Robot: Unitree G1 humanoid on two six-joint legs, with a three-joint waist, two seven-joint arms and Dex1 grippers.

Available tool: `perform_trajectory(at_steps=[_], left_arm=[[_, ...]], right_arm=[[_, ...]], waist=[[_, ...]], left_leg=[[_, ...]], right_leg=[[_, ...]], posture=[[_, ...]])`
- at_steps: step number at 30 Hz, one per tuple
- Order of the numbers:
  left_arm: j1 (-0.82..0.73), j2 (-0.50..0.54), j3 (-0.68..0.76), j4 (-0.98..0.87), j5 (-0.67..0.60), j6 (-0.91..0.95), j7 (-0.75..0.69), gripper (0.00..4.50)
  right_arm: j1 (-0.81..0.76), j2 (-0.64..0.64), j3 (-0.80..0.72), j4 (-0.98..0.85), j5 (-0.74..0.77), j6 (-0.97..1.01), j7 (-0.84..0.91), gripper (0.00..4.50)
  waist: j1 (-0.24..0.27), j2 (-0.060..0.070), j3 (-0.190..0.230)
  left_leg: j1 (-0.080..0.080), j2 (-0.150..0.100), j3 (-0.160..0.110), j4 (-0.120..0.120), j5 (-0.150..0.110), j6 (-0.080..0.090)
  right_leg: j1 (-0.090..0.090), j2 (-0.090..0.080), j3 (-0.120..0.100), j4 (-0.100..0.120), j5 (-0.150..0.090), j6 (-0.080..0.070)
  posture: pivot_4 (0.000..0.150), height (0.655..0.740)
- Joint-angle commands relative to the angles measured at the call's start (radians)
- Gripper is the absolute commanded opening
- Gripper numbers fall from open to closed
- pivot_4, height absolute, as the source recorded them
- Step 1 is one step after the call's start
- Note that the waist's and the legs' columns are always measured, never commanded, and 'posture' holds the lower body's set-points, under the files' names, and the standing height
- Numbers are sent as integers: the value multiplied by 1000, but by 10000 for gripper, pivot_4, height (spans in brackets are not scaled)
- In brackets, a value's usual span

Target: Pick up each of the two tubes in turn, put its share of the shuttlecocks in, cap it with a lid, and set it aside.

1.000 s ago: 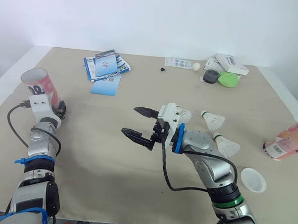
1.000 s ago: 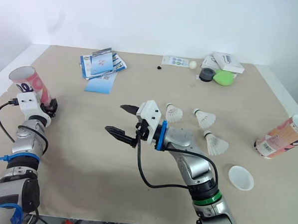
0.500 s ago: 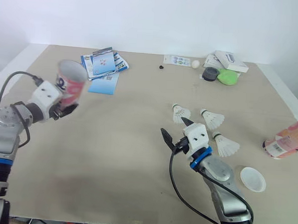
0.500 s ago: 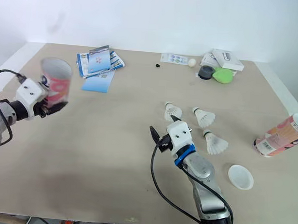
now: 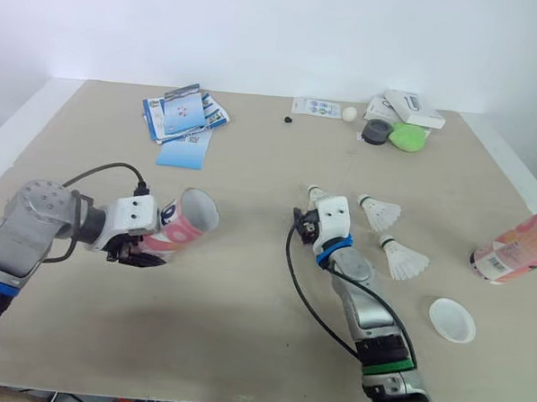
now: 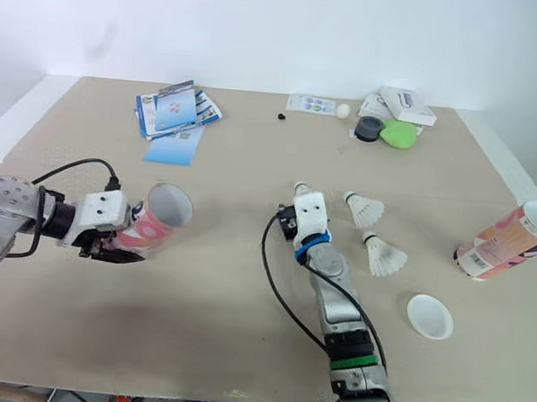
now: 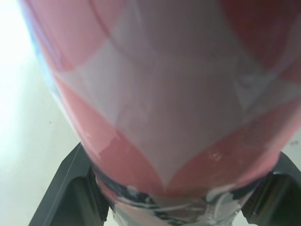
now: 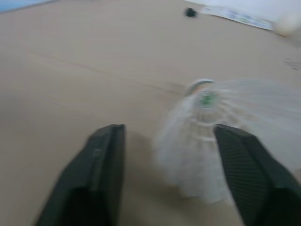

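Observation:
A pink-and-white tube [image 5: 182, 225] lies tilted in my left gripper [image 5: 149, 246], which is shut on its lower end; its open mouth faces the table's middle. In the left wrist view the tube [image 7: 160, 94] sits between both fingers [image 7: 70, 188]. My right gripper [image 5: 309, 208] reaches the leftmost shuttlecock [image 5: 314, 193]. In the right wrist view that shuttlecock [image 8: 202, 136] lies between the fingers [image 8: 106, 174], which stand apart around it. Two more shuttlecocks [image 5: 381, 210] [image 5: 406, 259] lie to its right. A white lid [image 5: 451, 320] sits near the front right. The second tube [image 5: 516, 254] stands at the right edge.
Blue leaflets [image 5: 183, 117] lie at the back left. At the back right sit a card [image 5: 317, 107], a small ball [image 5: 349, 114], a dark round lid [image 5: 377, 131], a green object [image 5: 407, 137] and a white box [image 5: 414, 108]. A tiny black bit [image 5: 287, 120] lies nearby.
My left arm swung the tube from upright at the far left down toward the middle, now tilted. My right gripper moved back to the shuttlecocks, and its fingers have narrowed around the leftmost one.

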Motion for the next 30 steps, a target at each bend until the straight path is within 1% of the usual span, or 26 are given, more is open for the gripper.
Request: perform_trajectory(at_steps=[1,2,4,5,7,9,10,11,12,14,16,19,23,25,28,29,30], left_arm=[[21,10,-25,-38,24,10,-19,28077],[24,4,-25,-49,20,20,-18,28077],[23,-9,-26,-66,14,36,-17,28077],[22,-13,-29,-70,16,39,-16,28077],[21,-19,-34,-71,22,42,-14,28077],[17,-26,-36,-70,23,46,-14,28077],[16,-31,-35,-70,17,53,-17,28077],[14,-36,-35,-70,13,58,-20,28077],[13,-38,-35,-69,10,61,-22,28077],[9,-41,-39,-62,16,61,-26,28077],[5,-46,-42,-55,21,61,-28,28077],[-3,-56,-47,-45,25,60,-27,28077],[-11,-72,-48,-31,28,55,-24,28077],[-14,-76,-48,-27,31,53,-25,28077],[-18,-84,-49,-20,38,49,-25,28077],[-20,-87,-48,-20,39,49,-25,28077],[-20,-91,-46,-20,38,50,-25,28077]], right_arm=[[-16,8,-11,15,1,-36,-15,14034],[-13,7,-13,13,9,-43,-7,10683],[-4,2,-10,-3,34,-62,36,2458],[2,-3,-7,-18,50,-73,66,825],[13,-13,-3,-62,105,-89,154,825],[37,-40,22,-181,247,-58,350,825],[49,-72,29,-288,354,-7,460,825],[57,-97,31,-360,427,32,530,825],[58,-116,27,-409,484,80,567,825],[35,-204,47,-499,540,160,656,825],[6,-294,96,-545,515,184,730,825],[-43,-345,148,-547,461,159,765,825],[-104,-362,231,-525,372,107,800,825],[-119,-350,256,-508,342,78,805,825],[-131,-313,256,-513,373,99,800,825],[-128,-295,244,-520,398,119,790,6714],[-118,-283,234,-531,423,141,784,6830]], waist=[[0,0,0],[0,0,0],[0,0,0],[0,0,0],[1,0,0],[3,1,0],[3,2,0],[4,3,1],[4,4,1],[4,5,1],[5,5,1],[4,4,1],[6,6,1],[8,6,0],[12,6,0],[13,6,0],[14,6,0]], left_leg=[[0,0,0,0,0,0],[1,0,0,0,0,0],[1,0,0,0,0,0],[1,0,0,0,0,0],[1,0,0,0,0,0],[1,0,-1,0,0,0],[0,0,-1,0,0,0],[0,0,-2,0,0,0],[0,0,-3,0,0,0],[0,-1,-3,1,0,1],[1,-2,-4,3,0,1],[4,-2,-4,3,0,1],[5,-3,-4,4,1,2],[5,-3,-5,4,1,2],[4,-3,-7,4,1,2],[3,-3,-7,4,1,2],[3,-3,-7,4,1,2]], right_leg=[[0,0,0,0,0,0],[0,0,0,0,0,0],[1,0,1,0,0,0],[1,0,1,0,0,1],[1,0,1,0,0,1],[1,0,1,0,-1,1],[1,0,1,0,-1,2],[2,0,1,0,-1,2],[2,-1,0,0,-1,2],[3,-2,0,1,-1,2],[5,-3,-2,0,-3,6],[8,-4,-2,0,-2,5],[8,-2,-3,1,-1,4],[8,-2,-3,2,-2,4],[8,-3,-4,2,-2,5],[8,-3,-4,2,-2,5],[8,-3,-4,2,-2,5]], posture=[[1500,7400],[1500,7400],[1500,7400],[1500,7400],[1500,7400],[1500,7400],[1500,7400],[1500,7400],[1500,7400],[1500,7400],[1500,7400],[1500,7400],[1500,7400],[1500,7400],[1500,7400],[1500,7400],[1500,7400]])
